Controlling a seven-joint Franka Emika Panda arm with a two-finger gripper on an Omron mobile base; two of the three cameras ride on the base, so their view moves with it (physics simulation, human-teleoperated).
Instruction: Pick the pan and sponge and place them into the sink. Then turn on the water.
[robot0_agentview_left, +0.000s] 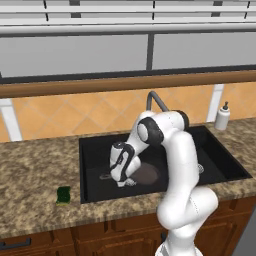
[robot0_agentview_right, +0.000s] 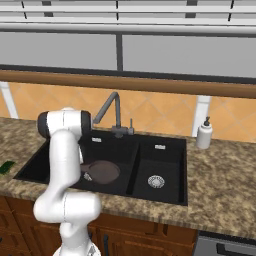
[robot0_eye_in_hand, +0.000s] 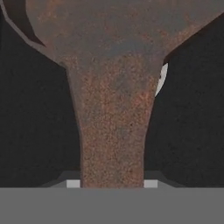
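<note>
Now, pan (robot0_agentview_right: 103, 171): rigid and probably weighty, lying in the left basin of the sink (robot0_agentview_right: 165, 192), with the handle your best hold
Gripper (robot0_eye_in_hand: 112, 183): clamped on the pan's handle, which runs toward 12 o'clock in your hand view
Sponge (robot0_agentview_left: 63, 195): light and squashy; on the counter (robot0_agentview_left: 30, 170), at 9 o'clock of the sink; pinch it across its short sides
</note>
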